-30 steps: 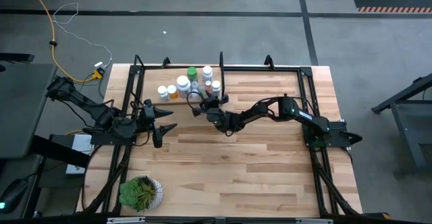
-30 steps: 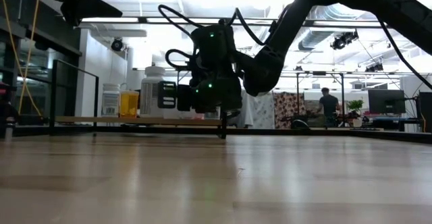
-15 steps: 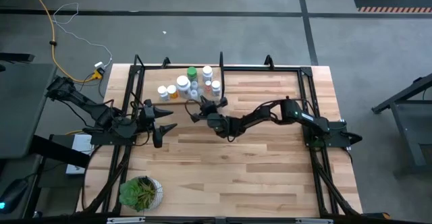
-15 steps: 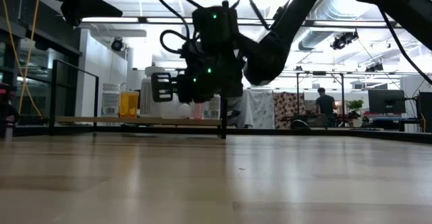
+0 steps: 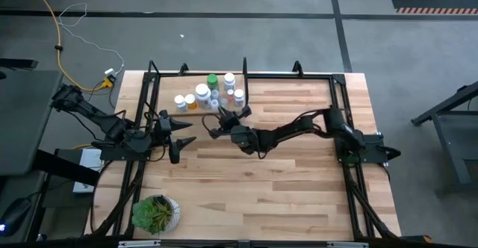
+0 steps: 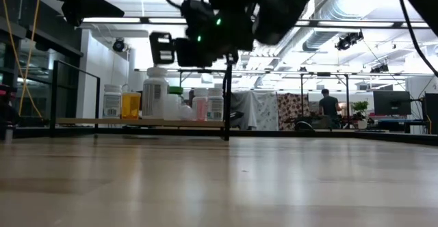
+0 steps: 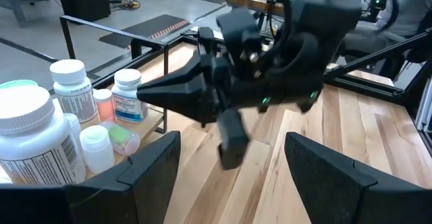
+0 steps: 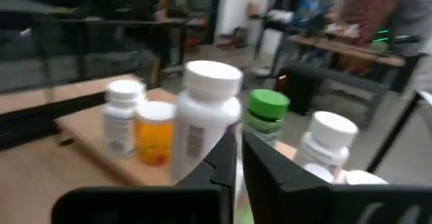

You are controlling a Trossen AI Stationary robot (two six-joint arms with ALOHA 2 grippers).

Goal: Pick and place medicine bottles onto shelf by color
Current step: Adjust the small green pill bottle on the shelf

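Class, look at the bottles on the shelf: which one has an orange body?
The orange bottle with a white cap, standing between the small white bottle and the tall white bottle. Most of the other bottles are white-bodied or green-capped.

The white bottles carry printed labels, seemingly dense small type, none of it readable.

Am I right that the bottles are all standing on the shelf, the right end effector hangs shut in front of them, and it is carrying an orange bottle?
Not quite: the right end effector carries nothing. The right wrist view shows its fingers closed together on empty air, and the orange bottle stands on the shelf among the other bottles. Nor do all the bottles stand: a small clear one lies on its side. The rest holds.
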